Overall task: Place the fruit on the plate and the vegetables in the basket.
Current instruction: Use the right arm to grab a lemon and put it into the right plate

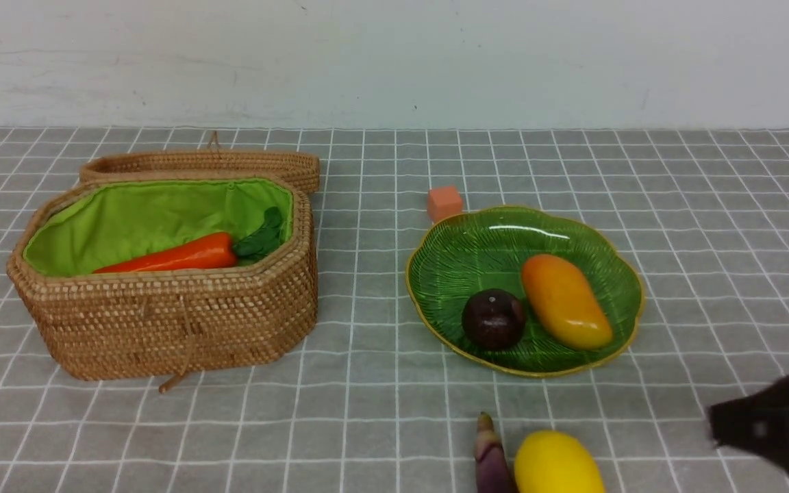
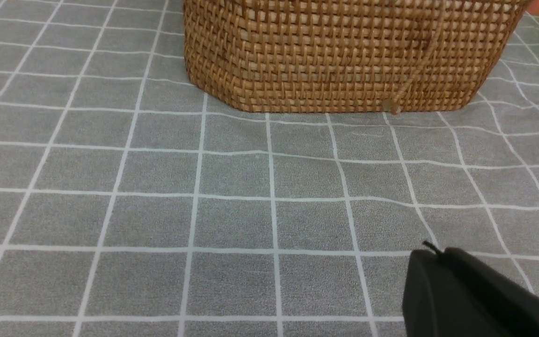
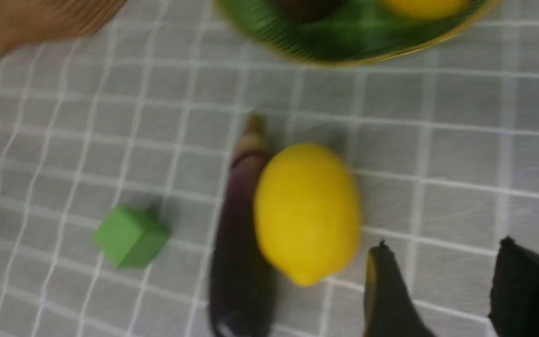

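Note:
On the green plate (image 1: 463, 257) lie the orange-yellow mango (image 1: 564, 300) and the dark maroon plum (image 1: 494, 319). The carrot (image 1: 175, 257) rests inside the green-lined wicker basket (image 1: 168, 322). A yellow lemon (image 1: 557, 463) and the purple eggplant (image 1: 490, 457) lie side by side at the table's front edge, seen also as lemon (image 3: 307, 210) and eggplant (image 3: 241, 234). My right gripper (image 3: 442, 250) is open and empty, just right of the lemon. My left gripper (image 2: 431, 250) is shut and empty above bare cloth before the basket (image 2: 344, 51). No radish shows.
A small orange cube (image 1: 444, 203) sits behind the plate. A green cube (image 3: 130, 237) lies left of the eggplant. The basket's lid (image 1: 203, 164) lies open behind it. Grey checked cloth covers the table up to a white wall.

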`<state>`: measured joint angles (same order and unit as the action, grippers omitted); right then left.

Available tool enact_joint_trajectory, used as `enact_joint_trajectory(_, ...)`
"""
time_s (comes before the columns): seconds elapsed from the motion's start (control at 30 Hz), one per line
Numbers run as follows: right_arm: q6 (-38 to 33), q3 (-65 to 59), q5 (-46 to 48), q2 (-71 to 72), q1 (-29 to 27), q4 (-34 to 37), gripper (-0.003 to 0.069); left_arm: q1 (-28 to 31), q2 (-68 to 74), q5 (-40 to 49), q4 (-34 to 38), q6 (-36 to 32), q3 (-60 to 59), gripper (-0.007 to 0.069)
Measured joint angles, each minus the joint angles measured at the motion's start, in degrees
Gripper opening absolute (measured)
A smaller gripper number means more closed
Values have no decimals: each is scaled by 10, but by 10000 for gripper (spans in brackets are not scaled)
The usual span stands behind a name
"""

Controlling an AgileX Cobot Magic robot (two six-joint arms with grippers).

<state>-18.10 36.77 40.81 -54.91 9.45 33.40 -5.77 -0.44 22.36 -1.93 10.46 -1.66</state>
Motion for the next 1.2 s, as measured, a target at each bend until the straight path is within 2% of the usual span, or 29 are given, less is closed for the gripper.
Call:
enact_joint_trajectory(0.07, 0, 9, 0, -21, 25, -1, 390, 0, 0, 0, 0, 0, 0, -13)
enact_joint_trajectory(0.1, 12, 21, -1, -49, 61, -12, 458, 0, 0, 0, 0, 0, 0, -12)
enact_joint_trajectory(0.27, 72, 50, -15, -130, 129, -46, 615, 0, 0, 0, 0, 0, 0, -10)
enact_joint_trajectory(0.37, 95, 61, -44, -189, 146, -54, 664, 0, 0, 0, 0, 0, 0, -6)
enact_joint_trajectory(0.6, 101, 64, -93, -289, 147, -49, 638, 0, 0, 0, 0, 0, 0, -2)
enact_joint_trajectory(0.73, 79, 70, -104, -336, 149, -22, 552, 0, 0, 0, 0, 0, 0, 4)
enact_joint_trajectory(1.03, 69, 78, -103, -348, 146, 15, 550, 0, 0, 0, 0, 0, 0, 10)
enact_joint_trajectory(1.2, 75, 102, -39, -347, 114, 3, 550, 0, 0, 0, 0, 0, 0, 18)
